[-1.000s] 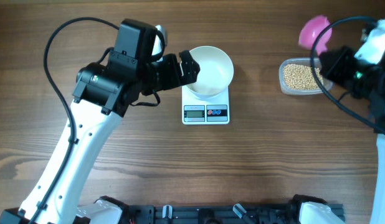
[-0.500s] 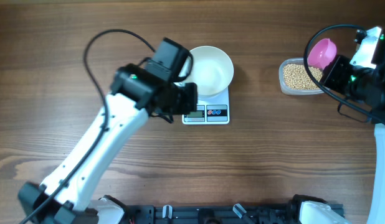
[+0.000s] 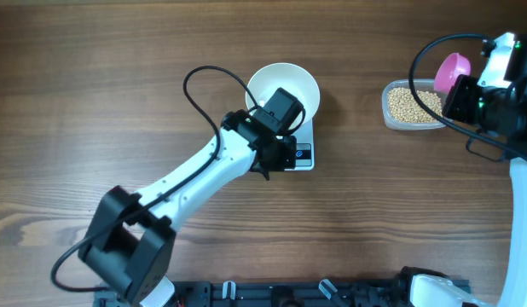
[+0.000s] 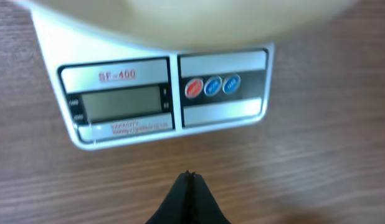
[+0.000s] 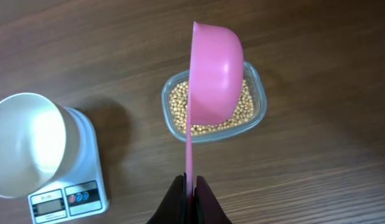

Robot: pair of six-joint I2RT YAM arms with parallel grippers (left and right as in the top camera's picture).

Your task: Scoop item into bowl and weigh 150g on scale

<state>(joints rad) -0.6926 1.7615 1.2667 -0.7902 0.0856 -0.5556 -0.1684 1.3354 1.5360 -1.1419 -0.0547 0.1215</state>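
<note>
The white bowl [image 3: 285, 81] sits on the small white scale [image 3: 302, 155], whose display is blank in the left wrist view [image 4: 121, 102]. My left gripper [image 4: 189, 175] is shut and empty. It hovers over the wood just in front of the scale [image 3: 268, 173]. At the right, tan beans [image 3: 413, 104] fill a clear tub [image 5: 258, 93]. My right gripper [image 5: 189, 180] is shut on the thin handle of a pink scoop [image 5: 214, 74]. The scoop is held above the tub with its open side facing left, so part of its inside shows.
The left arm [image 3: 195, 175] stretches diagonally from the front left and covers part of the bowl and scale. A black cable [image 3: 204, 85] loops above it. The right arm [image 3: 502, 94] stands at the right edge, beside the tub.
My left arm swung from the bowl's left side to over the scale's front, and its jaws closed. My right gripper shifted the pink scoop slightly, over the tub's right end.
</note>
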